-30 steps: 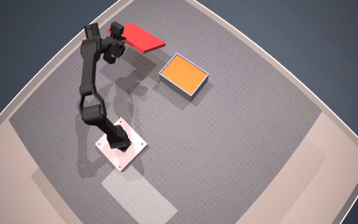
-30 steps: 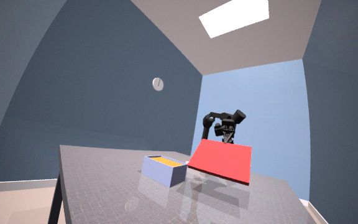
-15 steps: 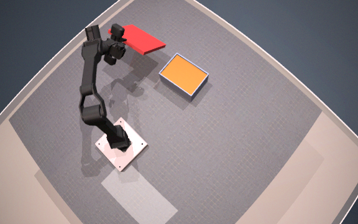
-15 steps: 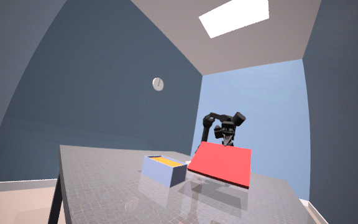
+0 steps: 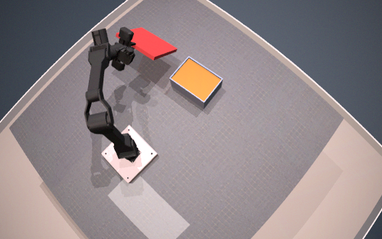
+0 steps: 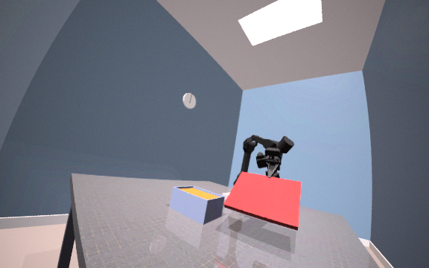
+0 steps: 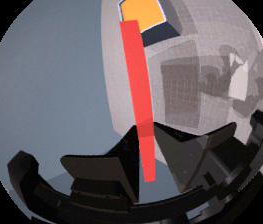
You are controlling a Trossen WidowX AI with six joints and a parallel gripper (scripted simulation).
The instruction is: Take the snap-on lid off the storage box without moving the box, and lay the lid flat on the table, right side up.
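Note:
The red lid (image 5: 154, 43) (image 6: 267, 197) (image 7: 136, 75) is off the box and held in the air, above the table (image 5: 244, 133) (image 6: 125, 223). It is tilted, its broad face sloping down toward the exterior camera, with its shadow below. My gripper (image 5: 134, 44) (image 6: 270, 175) (image 7: 144, 127) is shut on one edge of the lid; the wrist view shows the lid edge-on between the fingertips. The storage box (image 5: 187, 93) (image 6: 189, 205) (image 7: 158, 37) stands upright and open on the table, with an orange inner floor. The lid is beside the box, not over it. The lid's underside is mostly hidden.
The arm's white base plate (image 5: 148, 153) is on the table, with the arm reaching from it to the lid. The table's edge (image 5: 46, 84) runs behind the raised wrist in the top view. The box is the nearest obstacle to the lid.

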